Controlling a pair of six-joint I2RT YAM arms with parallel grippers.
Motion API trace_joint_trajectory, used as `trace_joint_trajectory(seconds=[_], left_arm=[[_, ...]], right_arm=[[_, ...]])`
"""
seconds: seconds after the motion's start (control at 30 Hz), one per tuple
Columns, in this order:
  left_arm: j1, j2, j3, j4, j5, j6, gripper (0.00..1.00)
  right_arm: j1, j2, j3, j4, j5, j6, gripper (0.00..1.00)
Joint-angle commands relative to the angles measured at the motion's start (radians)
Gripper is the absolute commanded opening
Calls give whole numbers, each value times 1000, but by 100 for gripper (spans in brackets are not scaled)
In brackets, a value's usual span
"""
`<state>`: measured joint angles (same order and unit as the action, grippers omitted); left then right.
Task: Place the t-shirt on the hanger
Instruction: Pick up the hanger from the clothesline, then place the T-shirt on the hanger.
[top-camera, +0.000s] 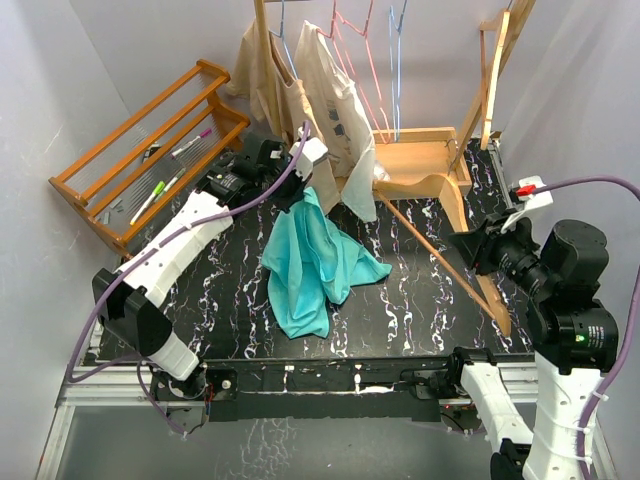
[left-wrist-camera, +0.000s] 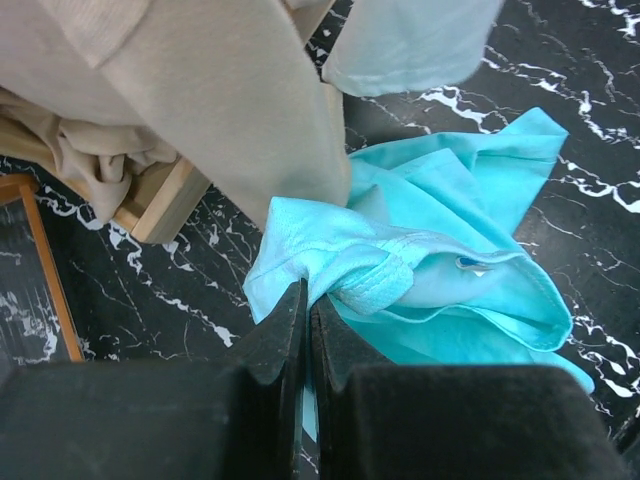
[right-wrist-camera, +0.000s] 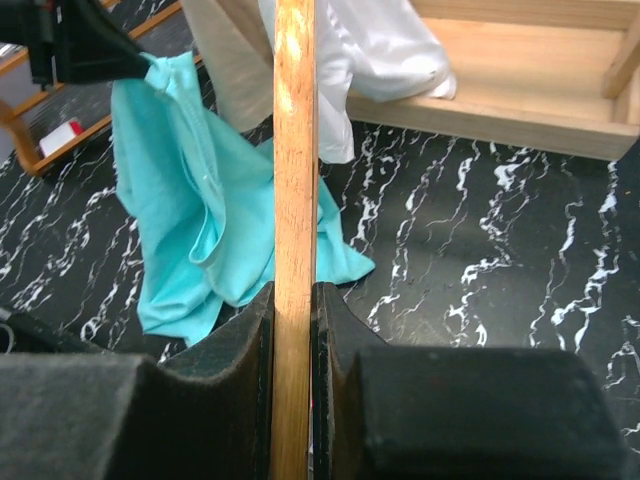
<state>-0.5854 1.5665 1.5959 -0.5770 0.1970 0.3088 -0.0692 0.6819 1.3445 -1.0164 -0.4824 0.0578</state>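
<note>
In right fingers (right-wrist-camera: 238, 348), hanger (right-wrist-camera: 295, 150) diagonal across table (top-camera: 420, 300)

Black marbled table (top-camera: 420, 310), t-shirt (top-camera: 310, 270) pooled, wooden rack (top-camera: 135, 125), stand base (top-camera: 420, 160)

No legible text, brand or number in any view. Top view, upper centre: hanging cream shirt (top-camera: 335, 105) carries a block of small grey print, too small to read. Left wrist view, right of centre: small blue-grey tag (left-wrist-camera: 470, 264) inside the neckband of the t-shirt (left-wrist-camera: 450, 190), blurred, no characters resolvable. Top view, right side: red-and-white piece (top-camera: 527, 188) by the purple cable, any marking on it too small to make out.
</note>
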Motion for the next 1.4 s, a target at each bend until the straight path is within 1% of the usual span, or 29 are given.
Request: trace_joint_trajectory(seconds=[0.0, 0.1, 0.27, 0.37, 0.47, 0.7, 0.93, 1.03, 1.13, 1.37], left_arm=[[28, 9, 45, 17, -43, -29, 0], [50, 16, 38, 26, -39, -35, 0], [70, 25, 36, 29, -24, -38, 0], [71, 27, 37, 29, -25, -33, 0], [73, 31, 41, 27, -23, -31, 0], [75, 41, 35, 25, -18, -31, 0], [77, 42, 30, 26, -10, -31, 0], [77, 45, 33, 23, 8, -43, 0], [78, 60, 64, -5, 62, -63, 0], [78, 113, 203, -108, 183, -96, 0]], right_arm=[[-2, -14, 12, -12, -60, 21, 8], [-2, -15, 12, -53, -51, 19, 8], [-2, -8, 30, -148, 31, 33, 8], [-3, -7, 31, -179, -7, 42, 8], [-12, -10, 35, -192, -83, 47, 8], [-35, -4, 85, -187, -230, 67, 8], [-55, 6, 88, -150, -333, 81, 8], [-56, 8, 82, -137, -348, 80, 8], [-60, 8, 68, -111, -362, 82, 8], [-62, 41, 47, -24, -364, 91, 8]])
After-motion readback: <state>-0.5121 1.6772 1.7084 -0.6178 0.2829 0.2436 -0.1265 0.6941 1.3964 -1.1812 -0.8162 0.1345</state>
